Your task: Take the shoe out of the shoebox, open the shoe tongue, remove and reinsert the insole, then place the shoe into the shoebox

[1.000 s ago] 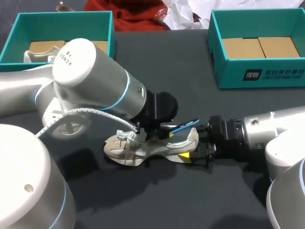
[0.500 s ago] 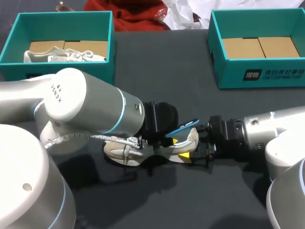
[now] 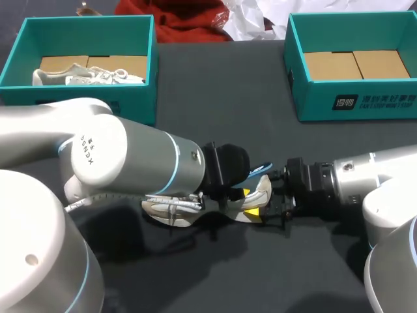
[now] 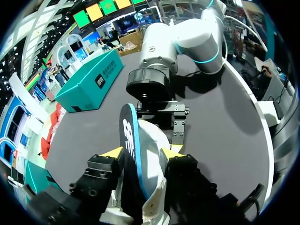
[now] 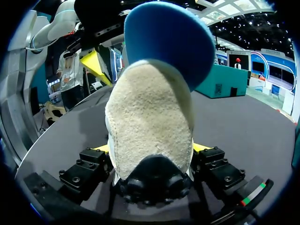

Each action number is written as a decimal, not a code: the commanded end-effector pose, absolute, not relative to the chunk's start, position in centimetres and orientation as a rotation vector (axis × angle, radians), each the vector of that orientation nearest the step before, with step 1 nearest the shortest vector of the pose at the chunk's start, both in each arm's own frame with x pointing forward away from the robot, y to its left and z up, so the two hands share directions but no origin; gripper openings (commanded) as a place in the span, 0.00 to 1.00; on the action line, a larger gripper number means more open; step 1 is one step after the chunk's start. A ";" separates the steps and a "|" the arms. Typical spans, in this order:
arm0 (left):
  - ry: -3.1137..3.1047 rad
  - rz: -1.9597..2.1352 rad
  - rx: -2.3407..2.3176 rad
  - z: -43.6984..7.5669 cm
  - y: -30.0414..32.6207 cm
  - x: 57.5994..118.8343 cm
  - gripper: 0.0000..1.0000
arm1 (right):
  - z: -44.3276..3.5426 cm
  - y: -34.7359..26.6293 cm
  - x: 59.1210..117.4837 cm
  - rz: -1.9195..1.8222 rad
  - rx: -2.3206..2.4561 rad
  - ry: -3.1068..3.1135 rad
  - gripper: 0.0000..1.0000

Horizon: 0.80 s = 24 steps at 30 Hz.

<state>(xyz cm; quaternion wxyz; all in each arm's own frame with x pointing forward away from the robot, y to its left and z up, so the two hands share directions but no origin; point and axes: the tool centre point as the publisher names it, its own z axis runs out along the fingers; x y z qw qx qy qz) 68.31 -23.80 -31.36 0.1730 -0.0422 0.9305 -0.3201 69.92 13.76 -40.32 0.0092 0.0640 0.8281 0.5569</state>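
Gripping needs little force here. The shoe (image 3: pixel 163 208) looks light and soft-sided, firmest at the heel, where the right gripper (image 5: pixel 150 149) clamps it from 2 sides, midway along the table (image 3: pixel 221 98) toward its near edge. The insole (image 4: pixel 129 136) is thin and floppy, likely to buckle. The left gripper (image 4: pixel 140 153) is part open around it. Counted: 1 insole, 2 shoes, the second shoe (image 3: pixel 88 75) in the left shoebox (image 3: pixel 78 26), and 2 boxes, with the right shoebox (image 3: pixel 352 104), at the far corners.

The shoe (image 5: pixel 150 126) has a rough, napped cream heel, perhaps suede, while the blue insole (image 5: pixel 164 37) looks smooth and matt. The worktop (image 3: pixel 221 85) is matt, dark and even. The shoebox (image 3: pixel 313 98) is smooth teal card, and the left arm (image 3: pixel 130 156) has a glossy shell.
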 end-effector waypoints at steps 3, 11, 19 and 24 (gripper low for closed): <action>2.621 -0.918 -0.145 -32.7 -23.8 68.7 0.47 | -40.3 13.8 69.8 1.734 0.202 2.588 0.00; 2.624 -0.939 -0.167 -33.4 -24.1 69.3 0.45 | -40.3 13.8 69.8 1.734 0.202 2.588 0.00; 2.633 -0.947 -0.193 -34.1 -24.5 70.4 0.36 | -40.3 13.8 69.8 1.734 0.202 2.588 0.00; 2.635 -0.959 -0.204 -34.1 -24.5 71.1 0.05 | -40.3 13.8 69.8 1.734 0.202 2.588 0.00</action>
